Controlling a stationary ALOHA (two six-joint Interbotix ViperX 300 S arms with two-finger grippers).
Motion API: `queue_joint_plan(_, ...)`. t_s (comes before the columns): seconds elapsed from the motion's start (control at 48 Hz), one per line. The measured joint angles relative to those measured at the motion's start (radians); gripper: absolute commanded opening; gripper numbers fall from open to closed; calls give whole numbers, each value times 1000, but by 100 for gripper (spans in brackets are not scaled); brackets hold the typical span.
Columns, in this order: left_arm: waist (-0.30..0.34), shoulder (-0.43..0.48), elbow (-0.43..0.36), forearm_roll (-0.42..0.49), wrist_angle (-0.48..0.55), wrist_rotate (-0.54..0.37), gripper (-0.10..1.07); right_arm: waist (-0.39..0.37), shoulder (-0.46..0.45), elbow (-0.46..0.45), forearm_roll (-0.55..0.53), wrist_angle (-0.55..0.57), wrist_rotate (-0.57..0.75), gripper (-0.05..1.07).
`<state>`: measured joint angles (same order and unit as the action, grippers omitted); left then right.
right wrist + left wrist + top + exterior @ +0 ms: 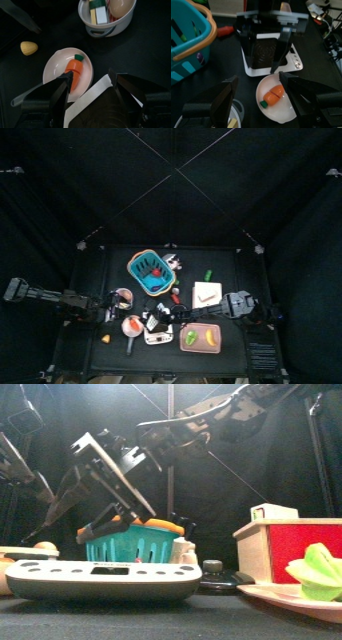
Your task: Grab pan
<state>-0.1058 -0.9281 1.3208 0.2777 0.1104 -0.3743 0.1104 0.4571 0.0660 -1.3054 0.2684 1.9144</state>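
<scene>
- Black curtains enclose a small black table (96, 318), seen from above with one arm entering from each side.
- Small round pan (59, 65), pale whitish inside with a thin dark straight handle: it lies on the front left part of the table and holds an orange toy carrot (75, 71) with a green top.
- Left gripper (258, 77): jaws spread wide and empty, hovering well above the table, short of the pan, whose rim shows between them; no contact with it can be seen.
- Right gripper (89, 80): reached across towards the middle, jaws standing apart over the white scale-like slab (271, 62); whether they touch it cannot be told.
- White slab: just beside the pan, on the side towards the right arm.
- Grey round bowl (107, 22): near the pan, holding small toy pieces.
- Small yellow toy (28, 48): on the table, near the pan but apart from it.
- Blue oval basket (151, 271) with an orange rim: behind the pan, near the table's middle.
- Red-and-white box (287, 534) and pink tray (274, 594) carrying a green toy: on the right part of the table, well apart from the pan.
</scene>
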Motion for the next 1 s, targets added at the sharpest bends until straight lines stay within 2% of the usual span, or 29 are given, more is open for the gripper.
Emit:
queue_joint_plan(0.167,-2,92,0,-2,5,2,99,9,-112,69,2,72,-60,92)
queue_joint_plan(0.312,-6,196,-25,-2,3,0,99,46,-184,107,2,167,-95,92)
queue_joint_plan(0.583,-26,365,-98,12,2,2,99,98,-259,176,25,293,-124,92)
queue_joint_plan(0.833,-35,472,-121,26,-11,-3,99,120,-336,245,95,356,-117,92)
queue_joint_plan(1.0,-35,549,-141,29,-23,-2,98,127,-347,268,107,367,-115,92)
